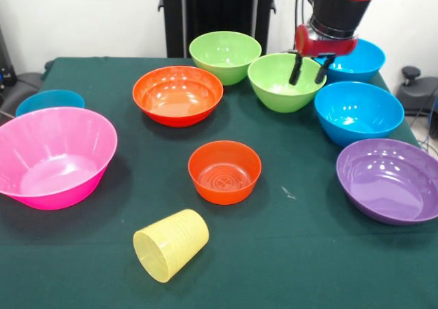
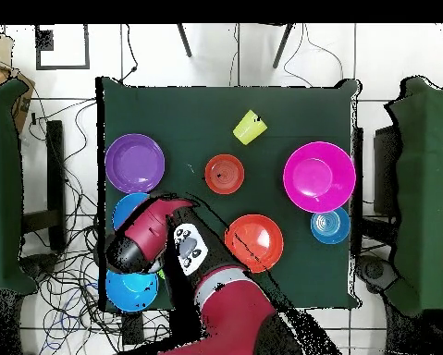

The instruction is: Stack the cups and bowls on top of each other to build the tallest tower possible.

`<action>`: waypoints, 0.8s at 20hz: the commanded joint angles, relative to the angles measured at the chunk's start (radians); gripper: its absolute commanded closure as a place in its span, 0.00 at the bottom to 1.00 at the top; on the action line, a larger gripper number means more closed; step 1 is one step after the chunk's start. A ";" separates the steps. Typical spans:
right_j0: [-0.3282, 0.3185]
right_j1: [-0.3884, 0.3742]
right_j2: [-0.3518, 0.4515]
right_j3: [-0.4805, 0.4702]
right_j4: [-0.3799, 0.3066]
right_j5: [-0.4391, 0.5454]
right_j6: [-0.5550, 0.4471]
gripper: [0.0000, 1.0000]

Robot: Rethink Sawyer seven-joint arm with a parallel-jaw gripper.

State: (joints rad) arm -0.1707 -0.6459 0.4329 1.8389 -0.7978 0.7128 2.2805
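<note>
My gripper is open and hangs over the right rim of a lime green bowl, with both fingertips over the inside of the bowl. A second lime green bowl stands behind it. The yellow cup lies on its side near the front edge. The bowls all stand apart: a small orange one, a large orange one, a pink one, a purple one and three blue ones. No tower stands. In the overhead view the arm hides the gripper and the green bowls.
The green table has dark cloth to its edges. The robot's black pedestal stands at the far side. Cables lie on the floor beside the table.
</note>
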 commanded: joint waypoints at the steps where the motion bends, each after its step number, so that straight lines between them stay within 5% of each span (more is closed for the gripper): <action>1: 0.008 0.060 -0.107 -0.043 0.005 -0.061 0.165 0.00; 16: -0.012 0.028 -0.113 -0.023 0.064 -0.064 0.086 0.00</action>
State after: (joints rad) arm -0.1868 -0.6521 0.3389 1.8386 -0.7577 0.7112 2.2805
